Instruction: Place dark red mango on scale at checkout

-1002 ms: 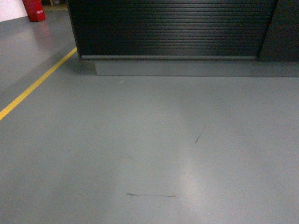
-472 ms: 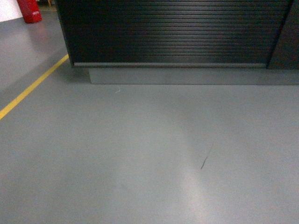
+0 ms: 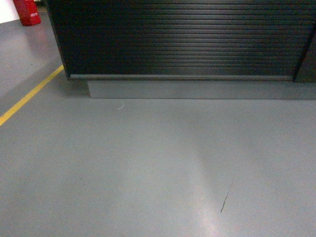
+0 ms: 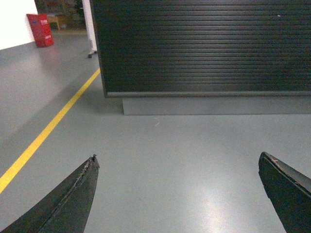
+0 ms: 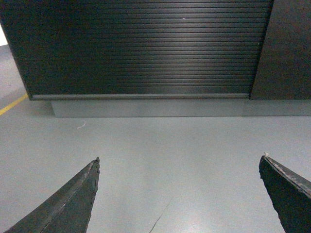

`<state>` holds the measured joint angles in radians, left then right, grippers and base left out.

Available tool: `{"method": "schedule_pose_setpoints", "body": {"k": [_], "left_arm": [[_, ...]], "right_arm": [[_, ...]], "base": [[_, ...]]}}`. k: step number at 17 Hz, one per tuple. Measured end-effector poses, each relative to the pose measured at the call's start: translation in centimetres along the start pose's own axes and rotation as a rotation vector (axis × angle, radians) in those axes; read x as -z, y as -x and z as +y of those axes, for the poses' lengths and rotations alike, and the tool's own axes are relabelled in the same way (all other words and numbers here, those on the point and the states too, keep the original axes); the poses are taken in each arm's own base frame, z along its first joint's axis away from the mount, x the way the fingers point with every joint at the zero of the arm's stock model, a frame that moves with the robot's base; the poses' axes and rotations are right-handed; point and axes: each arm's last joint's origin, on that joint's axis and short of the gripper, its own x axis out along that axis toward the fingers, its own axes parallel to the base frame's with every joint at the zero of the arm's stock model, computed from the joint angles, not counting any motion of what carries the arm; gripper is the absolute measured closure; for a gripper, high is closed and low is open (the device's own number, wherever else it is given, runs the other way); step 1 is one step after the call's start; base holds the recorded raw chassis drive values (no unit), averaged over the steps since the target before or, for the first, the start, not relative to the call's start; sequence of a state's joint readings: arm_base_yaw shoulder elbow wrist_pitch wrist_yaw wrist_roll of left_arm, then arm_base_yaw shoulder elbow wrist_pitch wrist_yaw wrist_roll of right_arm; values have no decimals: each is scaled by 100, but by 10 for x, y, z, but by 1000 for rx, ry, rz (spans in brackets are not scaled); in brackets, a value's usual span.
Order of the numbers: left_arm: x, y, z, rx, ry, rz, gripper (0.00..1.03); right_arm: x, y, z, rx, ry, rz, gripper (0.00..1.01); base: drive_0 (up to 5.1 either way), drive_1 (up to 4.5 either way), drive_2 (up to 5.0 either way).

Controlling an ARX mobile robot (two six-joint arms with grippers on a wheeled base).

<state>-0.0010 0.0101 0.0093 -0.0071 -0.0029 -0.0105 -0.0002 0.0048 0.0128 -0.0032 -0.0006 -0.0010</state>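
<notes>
The left gripper (image 4: 177,162) has its jaws spread wide, the two dark tips standing at the lower corners of its wrist view with only bare grey floor (image 4: 175,160) between them; they pinch nothing. The right gripper (image 5: 179,162) is the same: jaws spread, nothing between them but floor, where a thin dark scuff (image 5: 158,221) runs near the bottom edge. Neither gripper shows in the head view.

Ahead of both lies an open stretch of smooth grey floor reaching to the checkout (image 3: 177,39), whose dark, horizontally ribbed front fills the upper part of every view. Its ribbed panel ends in a lower lip, and beneath that a recessed grey base (image 3: 197,90) meets the floor. The checkout's left corner stands out in the left wrist view, with floor running past it on that side. A yellow line (image 3: 29,96) slants across the floor to the left, running up to the checkout's left edge and out of sight behind it. A red object (image 3: 25,11) sits far back at the upper left. A small pale curl (image 3: 120,105) lies on the floor just in front of the base. At the right, a plain dark panel (image 5: 286,48) adjoins the ribbed front.

The dark red mango and the scale appear in no view.
</notes>
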Motion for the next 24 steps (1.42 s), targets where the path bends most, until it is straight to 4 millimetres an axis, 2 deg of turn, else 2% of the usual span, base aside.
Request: {"method": "schedule_pose_setpoints", "body": {"k": [16,24], "left_arm": [[0,0,0,1,0,-3,5],[0,0,0,2,0,-4,5]], "right_arm": [[0,0,0,1,0,3,3],[0,0,0,1,0,0,3]], "base": [[3,436,-431],[4,293,-285]]}}
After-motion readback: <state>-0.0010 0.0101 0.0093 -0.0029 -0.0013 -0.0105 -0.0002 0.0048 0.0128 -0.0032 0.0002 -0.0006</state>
